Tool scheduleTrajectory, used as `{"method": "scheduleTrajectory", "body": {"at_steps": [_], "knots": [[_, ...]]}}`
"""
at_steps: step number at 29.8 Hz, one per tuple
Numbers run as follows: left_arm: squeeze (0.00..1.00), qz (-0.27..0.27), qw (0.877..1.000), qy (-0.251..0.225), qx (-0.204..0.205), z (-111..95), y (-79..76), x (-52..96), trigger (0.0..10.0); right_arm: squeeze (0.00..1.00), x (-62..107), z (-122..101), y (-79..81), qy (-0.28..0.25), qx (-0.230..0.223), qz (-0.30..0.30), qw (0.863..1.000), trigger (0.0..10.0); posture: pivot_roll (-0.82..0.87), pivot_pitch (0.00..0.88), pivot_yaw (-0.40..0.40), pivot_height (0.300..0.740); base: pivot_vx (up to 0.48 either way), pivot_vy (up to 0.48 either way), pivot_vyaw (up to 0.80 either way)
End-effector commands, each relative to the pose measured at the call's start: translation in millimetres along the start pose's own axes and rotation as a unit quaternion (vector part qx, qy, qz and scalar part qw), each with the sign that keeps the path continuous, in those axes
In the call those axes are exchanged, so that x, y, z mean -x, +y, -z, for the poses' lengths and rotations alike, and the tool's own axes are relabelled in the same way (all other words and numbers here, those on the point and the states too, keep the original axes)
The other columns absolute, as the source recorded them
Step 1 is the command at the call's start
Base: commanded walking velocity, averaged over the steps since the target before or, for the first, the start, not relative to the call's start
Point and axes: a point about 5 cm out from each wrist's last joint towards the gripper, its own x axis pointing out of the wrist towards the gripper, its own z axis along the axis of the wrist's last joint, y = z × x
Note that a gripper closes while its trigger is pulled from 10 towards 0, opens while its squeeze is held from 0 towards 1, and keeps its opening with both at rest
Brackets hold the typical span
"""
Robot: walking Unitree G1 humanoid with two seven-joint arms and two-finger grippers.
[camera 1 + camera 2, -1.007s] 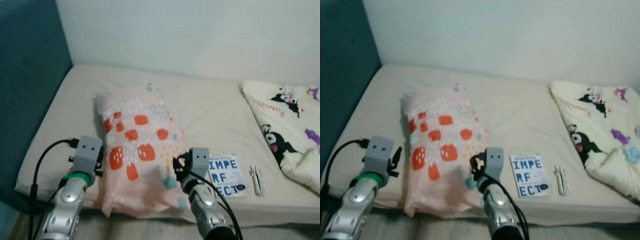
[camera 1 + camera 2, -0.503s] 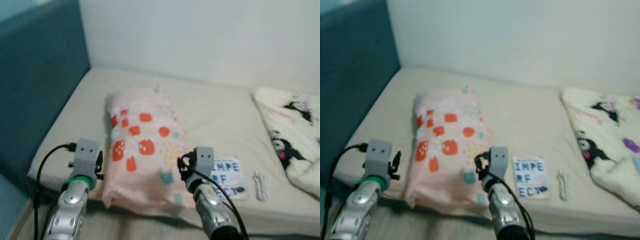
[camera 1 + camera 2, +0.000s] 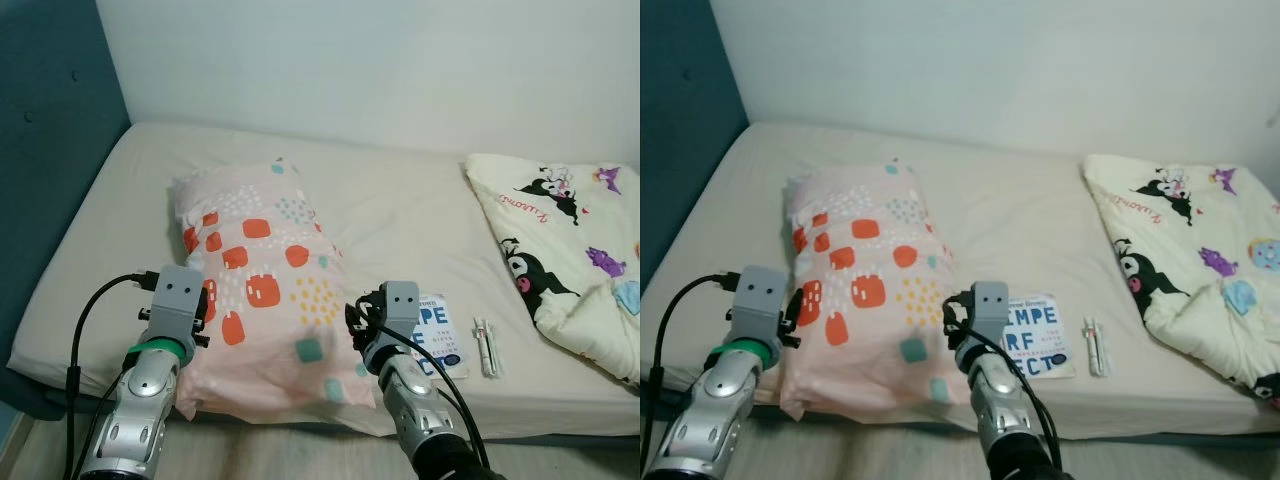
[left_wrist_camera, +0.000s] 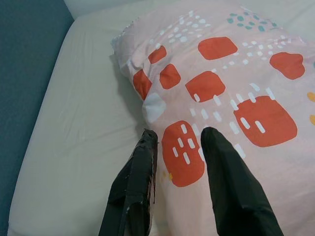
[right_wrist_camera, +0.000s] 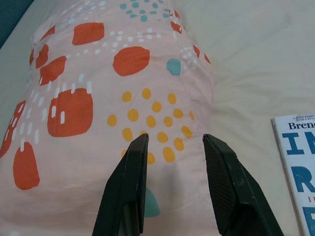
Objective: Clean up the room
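Pink pillow (image 3: 265,290) with orange, yellow and teal spots lying lengthwise on the bed (image 3: 400,215), its near end at the front edge of the mattress, its far end toward 12 o'clock. Left gripper (image 4: 177,137) at the pillow's 9 o'clock flank, fingers (image 4: 224,172) apart, one over the patterned fabric and the other at the border where fabric meets sheet; whether either presses the cloth impossible to tell. Right gripper (image 5: 172,140) at the pillow's 3 o'clock side near its front corner, fingers (image 5: 224,182) apart and hovering over the yellow-dotted patch, nothing clamped between them. In the head views both sets of fingers largely hidden behind the grey wrist housings, black cables looping off each arm. Just beside the right arm at 3 o'clock, a white book (image 3: 438,330) with blue lettering, its left part covered by the gripper so the title reads only in pieces; in the right wrist view cut off at the frame edge. Near the book, further toward 3 o'clock, a small white pen-like item (image 3: 487,346), too small to identify surely. At far 3 o'clock, a cream blanket (image 3: 560,240) with cartoon prints, bunched and running out of frame. Teal headboard (image 3: 50,150) at 9 o'clock, its top cut off.
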Motion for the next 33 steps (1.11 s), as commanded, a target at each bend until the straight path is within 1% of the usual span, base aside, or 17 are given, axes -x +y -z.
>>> {"method": "scheduleTrajectory", "body": {"at_steps": [1, 4, 5, 16, 17, 26, 33], "knots": [[0.00, 0.000, 1.000, 0.001, -0.001, 0.9, -0.7, 0.8, 10.0, 0.00, 1.3, 5.5, -2.7, 0.014, -0.014, 0.007, 1.000, 10.0, 0.11, 0.000, -0.034, 0.717, 0.000, 0.000, 0.00], [0.00, -0.001, 1.000, -0.001, -0.001, -0.2, -0.2, 0.4, 10.0, 0.00, 0.8, 5.1, -2.2, 0.013, -0.016, 0.007, 1.000, 10.0, 0.11, 0.000, -0.034, 0.707, 0.000, 0.000, 0.00], [0.00, 0.000, 1.000, -0.001, -0.002, -0.6, -0.2, 0.2, 10.0, 0.00, 0.3, 4.3, -2.1, 0.012, -0.017, 0.006, 1.000, 10.0, 0.11, 0.000, -0.029, 0.697, 0.000, 0.000, 0.00], [0.00, 0.002, 1.000, -0.001, -0.007, -0.9, -1.3, 0.2, 10.0, 0.00, 0.2, 4.0, -2.8, 0.012, -0.019, 0.007, 1.000, 10.0, 0.11, 0.000, -0.032, 0.662, 0.000, 0.000, 0.00], [0.00, 0.000, 1.000, 0.000, -0.008, -0.4, -0.4, 0.4, 10.0, 0.00, -0.1, 3.8, -1.9, 0.011, -0.020, 0.006, 1.000, 10.0, 0.11, 0.000, -0.032, 0.652, 0.000, 0.000, 0.00], [0.00, -0.008, 1.000, -0.005, -0.015, -1.7, 3.7, -0.9, 10.0, 0.00, -0.3, 2.9, -2.2, 0.008, -0.022, 0.005, 1.000, 10.0, 0.11, 0.000, -0.032, 0.617, 0.000, 0.000, 0.00], [0.00, -0.021, 0.999, -0.009, -0.026, -1.7, 7.7, -0.2, 10.0, 0.00, -2.0, -0.2, -1.0, 0.003, -0.024, 0.001, 1.000, 10.0, 0.12, 0.000, -0.032, 0.617, 0.000, 0.000, 0.00]]}}
